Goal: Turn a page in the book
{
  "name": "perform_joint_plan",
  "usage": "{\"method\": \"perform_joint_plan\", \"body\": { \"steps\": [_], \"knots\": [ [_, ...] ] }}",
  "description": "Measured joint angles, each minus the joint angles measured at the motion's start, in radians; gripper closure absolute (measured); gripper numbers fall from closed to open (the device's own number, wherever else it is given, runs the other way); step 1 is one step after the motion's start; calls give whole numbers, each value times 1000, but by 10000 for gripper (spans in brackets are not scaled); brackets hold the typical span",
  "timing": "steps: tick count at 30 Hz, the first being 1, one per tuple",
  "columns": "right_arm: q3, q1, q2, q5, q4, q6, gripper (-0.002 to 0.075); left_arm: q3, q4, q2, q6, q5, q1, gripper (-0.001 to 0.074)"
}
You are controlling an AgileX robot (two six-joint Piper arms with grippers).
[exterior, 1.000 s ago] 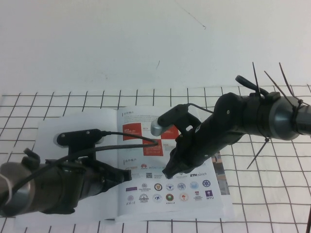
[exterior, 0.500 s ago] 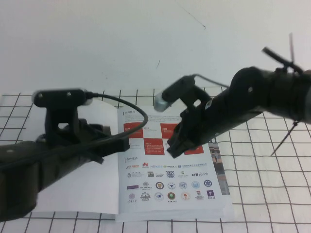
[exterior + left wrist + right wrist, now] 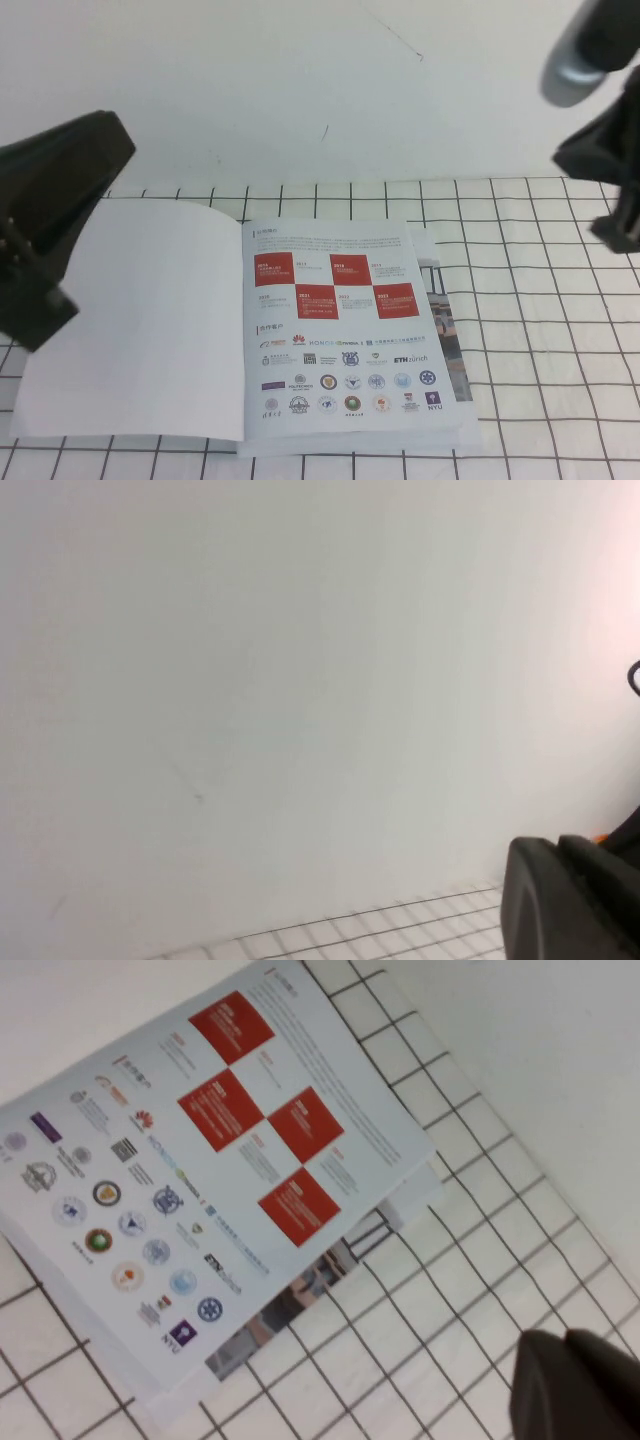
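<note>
Both hands are raised clear of the book and sit at the margins of the high view: the left hand (image 3: 45, 220) shows only as a blurred dark mass above the desk's left edge, and the right hand (image 3: 610, 180) as a dark shape with a grey cylinder over the right edge. Both hands are clenched; in the wrist views only a dark corner of each hand appears, the left (image 3: 575, 900) and the right (image 3: 580, 1385). Neither hand touches anything. Lying open and flat on the desk (image 3: 530, 300), the book (image 3: 250, 330) rests on the black-lined grid, towards the near edge and left of centre. Its page (image 3: 140, 320) lies turned over to the left, plain white side up, flat against the desk. Facing up on the book's right half is the inner sheet (image 3: 340, 330) (image 3: 190, 1150) with red squares above rows of small logos. Beneath that sheet's right side, edge strips of similar booklets (image 3: 450, 340) (image 3: 290, 1305) stick out.
</note>
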Motion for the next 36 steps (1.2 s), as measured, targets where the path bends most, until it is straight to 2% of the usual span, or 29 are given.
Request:
{"method": "perform_joint_plan", "body": {
  "steps": [5,9,13,17,23,28,36],
  "knots": [
    [0,0,-178,146,-43,38,728,0,272,-42,-289,191,0,738],
    [26,0,-314,222,-68,79,728,0,657,-42,-537,370,0,738],
    [169,0,-482,209,-81,159,728,2,1111,-42,-880,491,0,738],
    [408,0,-677,113,-87,209,728,43,1544,-56,-1232,501,0,738],
    [777,0,-929,-88,-89,265,728,200,2010,-163,-1622,388,0,737],
    [959,0,-1095,-142,-87,336,728,304,2132,-243,-1727,358,0,738],
    [979,0,-1172,-183,-46,371,728,331,2142,-270,-1737,342,0,738]
  ]
}}
